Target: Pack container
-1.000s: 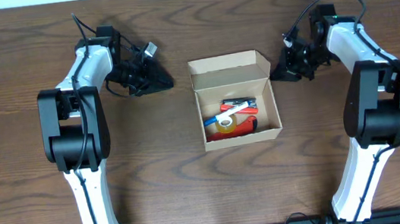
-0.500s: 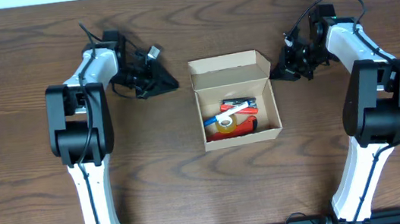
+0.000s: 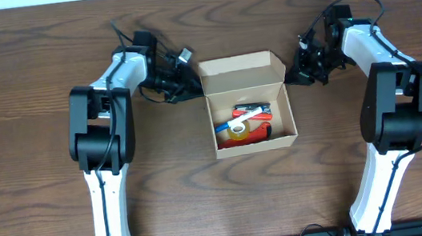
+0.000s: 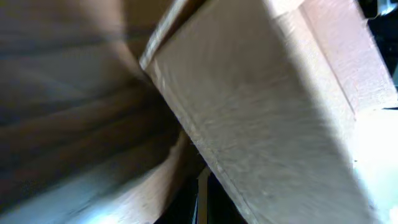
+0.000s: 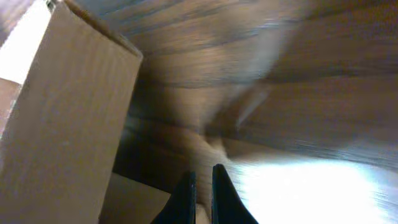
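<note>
The container [image 3: 249,102] is a tan cardboard box in the middle of the table, open, with its flap lid [image 3: 239,67] standing at the far side. Inside lie a marker pen [image 3: 240,118], a yellow tape roll [image 3: 237,134] and a red item [image 3: 257,111]. My left gripper [image 3: 190,88] is shut, with its tip against the box's far-left corner. The right part of the left wrist view is filled by the box wall [image 4: 267,118]. My right gripper [image 3: 299,73] is shut beside the box's far-right side tab. In the right wrist view its fingers [image 5: 200,182] sit just right of the box wall [image 5: 62,118].
The brown wooden table [image 3: 43,195] stretches all round the box. Both arm bases stand at the near edge.
My left gripper has swung right across the table to the box's far-left corner. The right gripper has barely moved. The box and its contents stay put.
</note>
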